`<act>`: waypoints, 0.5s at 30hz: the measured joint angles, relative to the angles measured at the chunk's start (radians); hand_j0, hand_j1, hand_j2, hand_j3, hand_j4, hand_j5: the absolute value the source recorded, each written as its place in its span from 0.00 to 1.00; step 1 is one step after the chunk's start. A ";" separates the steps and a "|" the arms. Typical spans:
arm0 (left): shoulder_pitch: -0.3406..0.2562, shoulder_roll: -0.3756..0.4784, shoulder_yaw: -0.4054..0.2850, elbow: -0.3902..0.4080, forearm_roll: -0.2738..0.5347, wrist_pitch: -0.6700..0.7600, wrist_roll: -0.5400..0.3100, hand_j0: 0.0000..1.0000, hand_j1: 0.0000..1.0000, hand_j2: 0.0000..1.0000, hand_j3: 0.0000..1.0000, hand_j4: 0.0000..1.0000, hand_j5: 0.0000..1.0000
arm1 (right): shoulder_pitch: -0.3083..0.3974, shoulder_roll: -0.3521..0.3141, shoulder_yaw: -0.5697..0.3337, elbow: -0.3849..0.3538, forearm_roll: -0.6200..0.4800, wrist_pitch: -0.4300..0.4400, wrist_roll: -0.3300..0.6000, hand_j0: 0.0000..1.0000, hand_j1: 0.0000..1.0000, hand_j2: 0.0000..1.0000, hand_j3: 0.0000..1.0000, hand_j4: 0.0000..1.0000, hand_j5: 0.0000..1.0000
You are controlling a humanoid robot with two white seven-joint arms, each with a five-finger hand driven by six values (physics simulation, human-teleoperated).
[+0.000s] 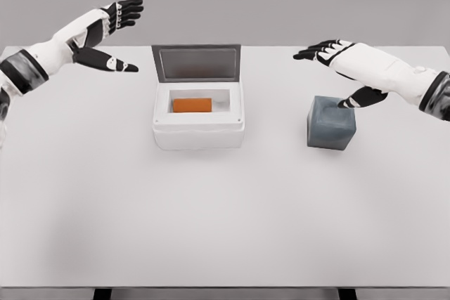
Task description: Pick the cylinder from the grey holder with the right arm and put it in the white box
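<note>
Bare table (225, 230) foreground; orange cylinder (192, 105), seemingly light and rigid, lies inside white box (199, 135); right hand (337, 54) spread, empty, above grey holder (331, 123).

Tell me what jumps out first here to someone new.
The orange cylinder lying inside the open white box at table centre, lid up behind it. Right of it sits the grey holder, with the open right hand just above; the left hand hovers open at far left.
</note>
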 measured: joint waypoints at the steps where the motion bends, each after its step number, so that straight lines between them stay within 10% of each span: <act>1: -0.009 -0.013 -0.004 0.021 -0.009 0.000 0.000 1.00 1.00 1.00 1.00 1.00 1.00 | 0.000 -0.002 0.000 -0.001 0.000 0.000 0.000 1.00 1.00 1.00 1.00 1.00 1.00; 15: -0.045 -0.129 -0.015 0.196 -0.140 -0.031 0.000 1.00 1.00 1.00 1.00 1.00 1.00 | 0.074 -0.067 -0.025 -0.038 -0.005 -0.004 0.000 1.00 1.00 1.00 1.00 1.00 1.00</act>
